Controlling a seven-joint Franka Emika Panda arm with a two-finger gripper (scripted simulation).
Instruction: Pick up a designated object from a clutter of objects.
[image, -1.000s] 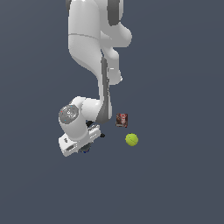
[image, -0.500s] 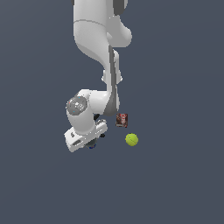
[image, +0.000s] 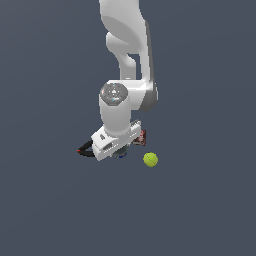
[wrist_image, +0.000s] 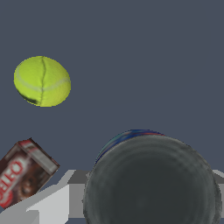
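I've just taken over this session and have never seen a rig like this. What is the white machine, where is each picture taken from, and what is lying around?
The white machine is a single jointed robot arm in a simulator, ending in a gripper. One picture is from a camera off the arm, looking at the whole scene. The other is from a camera on the wrist, looking along the gripper.

On the dark surface lie a yellow-green tennis ball, a dark-red small box, a black spring clamp with a red tip, and a squat can with a dark grey top and blue side.

The can fills the wrist view, right under the gripper. Whether it is gripped cannot be told.
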